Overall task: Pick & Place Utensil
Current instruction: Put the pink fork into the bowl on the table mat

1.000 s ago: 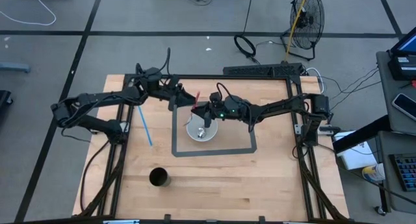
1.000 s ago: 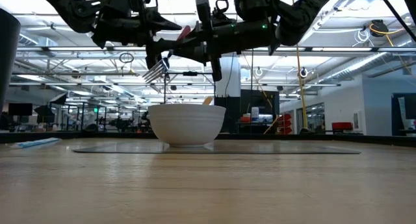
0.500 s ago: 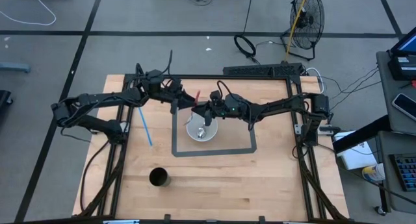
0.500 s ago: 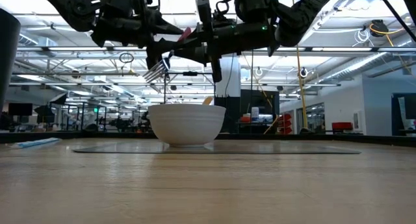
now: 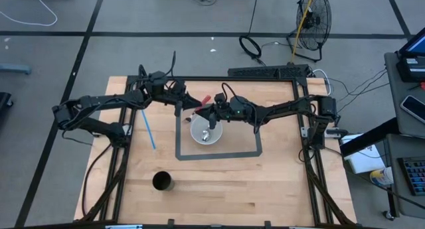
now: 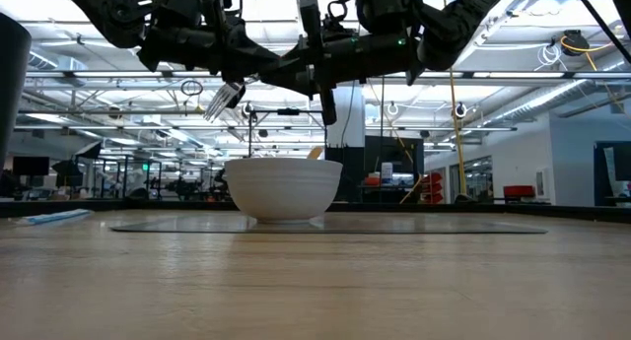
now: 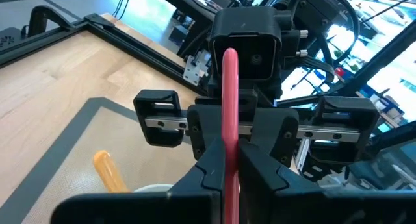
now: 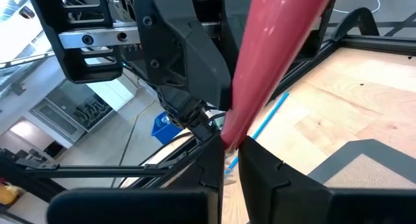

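Claws meet above the white bowl (image 5: 206,131): the left claw (image 5: 184,100) and right claw (image 5: 214,112) each pinch the red handle of the fork (image 5: 202,101), held in the air over the bowl's far-left rim; if both keep hold while pulling apart, the fork could twist or drop onto the surface (image 5: 265,176), missing the bowl; its long axis runs between the two claws, tines (image 6: 223,99) angled down toward the left arm's side, red handle in both claws.
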Controlling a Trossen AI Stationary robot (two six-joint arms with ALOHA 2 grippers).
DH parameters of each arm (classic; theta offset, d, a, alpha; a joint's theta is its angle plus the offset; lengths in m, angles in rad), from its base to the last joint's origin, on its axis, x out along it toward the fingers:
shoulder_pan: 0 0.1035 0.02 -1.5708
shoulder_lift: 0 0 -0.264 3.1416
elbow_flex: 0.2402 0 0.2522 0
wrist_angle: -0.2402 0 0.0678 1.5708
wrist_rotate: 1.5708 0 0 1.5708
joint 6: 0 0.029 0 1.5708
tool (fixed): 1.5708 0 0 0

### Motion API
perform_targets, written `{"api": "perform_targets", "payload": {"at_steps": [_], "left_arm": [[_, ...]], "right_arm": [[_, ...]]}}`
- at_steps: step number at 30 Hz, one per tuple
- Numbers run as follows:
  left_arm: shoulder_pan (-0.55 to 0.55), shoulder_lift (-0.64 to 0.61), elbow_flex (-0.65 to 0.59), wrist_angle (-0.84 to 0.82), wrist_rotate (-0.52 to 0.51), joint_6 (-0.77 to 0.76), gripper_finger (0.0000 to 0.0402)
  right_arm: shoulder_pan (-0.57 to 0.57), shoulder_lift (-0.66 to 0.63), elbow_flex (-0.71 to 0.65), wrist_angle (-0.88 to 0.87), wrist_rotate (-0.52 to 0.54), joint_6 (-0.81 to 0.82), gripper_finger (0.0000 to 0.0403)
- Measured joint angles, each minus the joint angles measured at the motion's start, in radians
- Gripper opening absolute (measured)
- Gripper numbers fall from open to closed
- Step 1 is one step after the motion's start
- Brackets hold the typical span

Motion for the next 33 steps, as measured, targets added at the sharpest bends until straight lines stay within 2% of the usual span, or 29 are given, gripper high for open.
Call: {"api": "perform_targets", "payload": {"at_steps": [3, 9, 21, 27, 33], "left_arm": [[-0.001, 0.0, 0.0, 0.0, -0.001, -0.001, 0.0029], [-0.009, 0.0, 0.0, 0.002, -0.019, 0.01, 0.0001], [-0.04, 0.0, 0.0, -0.048, -0.062, 0.049, 0.0002], [-0.005, 0.0, 0.0, -0.07, -0.061, 0.04, 0.0007], [0.073, 0.0, 0.0, -0.139, -0.034, 0.039, 0.0024]], "right_arm": [[0.0, 0.0, 0.0, 0.002, -0.015, -0.001, 0.0019], [0.0, 0.0, 0.0, 0.004, -0.021, -0.003, 0.0005], [0.0, 0.0, 0.0, 0.003, -0.018, -0.026, 0.0], [0.0, 0.0, 0.0, 0.002, -0.022, -0.026, 0.0001], [-0.012, -0.042, 0.0, -0.048, -0.147, -0.069, 0.0008]]}}
